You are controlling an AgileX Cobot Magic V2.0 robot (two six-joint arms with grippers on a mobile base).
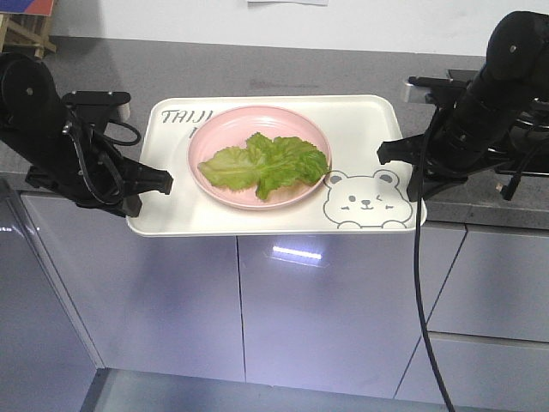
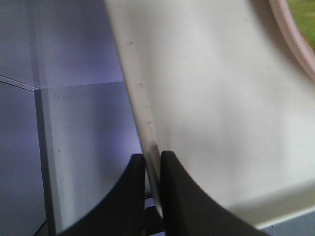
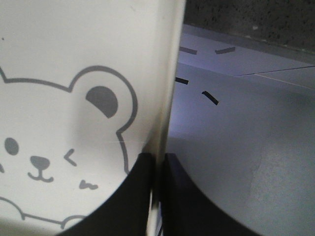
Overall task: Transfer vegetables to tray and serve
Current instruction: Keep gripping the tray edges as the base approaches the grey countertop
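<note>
So at this moment your tray (image 1: pixel 360 129) sat crosswise in front of you, long axis running left to right between the two arms, with the grey lettering (image 1: pixel 180 118) at the far-left corner and the winking bear drawing (image 1: pixel 362 202) at the near-right corner. Its far side lay over the dark speckled counter (image 1: pixel 214 69), while the near edge stuck out past the counter's front, above the glossy cabinet doors (image 1: pixel 300 300). It was not resting on the counter but held up off it. A round pink plate (image 1: pixel 196 146) was on the tray, a bit left of middle, and the lettuce leaves (image 1: pixel 266 163) were lying flat in that plate, not on the bare tray. The bunch was stretched roughly along the tray's long axis, with one leaf tip reaching the plate's right rim, pointing toward the bear. Your left gripper (image 1: pixel 159 180) was pinched on the tray's left short edge. In the left wrist view the jaws were almost closed, with only the thin rim between them. Your right gripper (image 1: pixel 390 153) had the right short edge near the bear's ear the same way, fingers (image 3: pixel 138 196) squeezed on the rim and nothing else in them.
</note>
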